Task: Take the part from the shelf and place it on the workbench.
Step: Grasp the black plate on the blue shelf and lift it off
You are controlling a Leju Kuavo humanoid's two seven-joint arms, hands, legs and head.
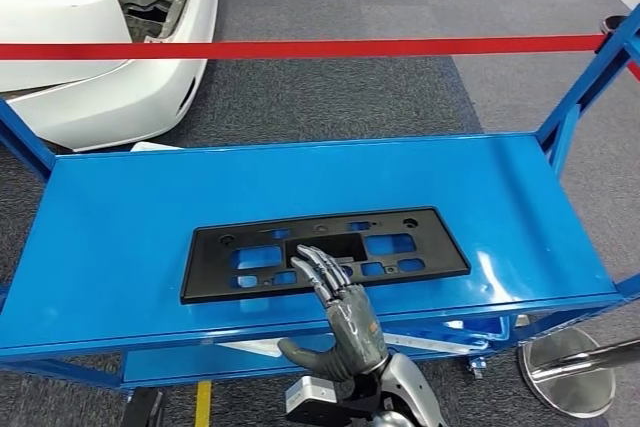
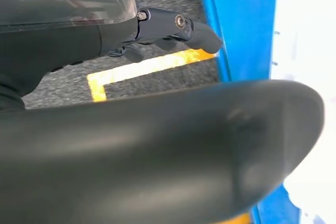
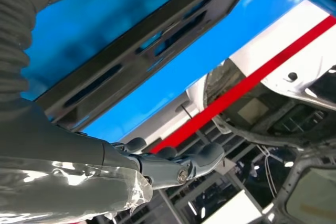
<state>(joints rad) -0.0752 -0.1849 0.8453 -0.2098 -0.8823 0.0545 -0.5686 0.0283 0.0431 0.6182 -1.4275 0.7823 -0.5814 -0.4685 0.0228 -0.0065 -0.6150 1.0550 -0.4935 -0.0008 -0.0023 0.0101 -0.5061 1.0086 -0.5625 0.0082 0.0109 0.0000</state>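
A flat black plastic part (image 1: 441,242) with several cut-outs lies lengthwise on the top of the blue shelf (image 1: 113,237), near its front edge. My right hand (image 1: 343,312) reaches in from below. Its fingers (image 1: 321,267) stretch over the part's front edge, and its thumb points left below the shelf's front lip. It grips nothing. The right wrist view shows the part (image 3: 158,30) lying on the blue surface just past my right hand (image 3: 79,171). My left hand (image 2: 158,150) hangs beside the blue frame with one finger (image 2: 198,32) straight and nothing in it.
A red barrier tape (image 1: 302,49) runs across behind the shelf, with a white car body (image 1: 98,47) at the back left. A chrome stanchion base (image 1: 562,367) stands on the floor at the right. Yellow floor tape (image 1: 202,402) lies under the shelf's front.
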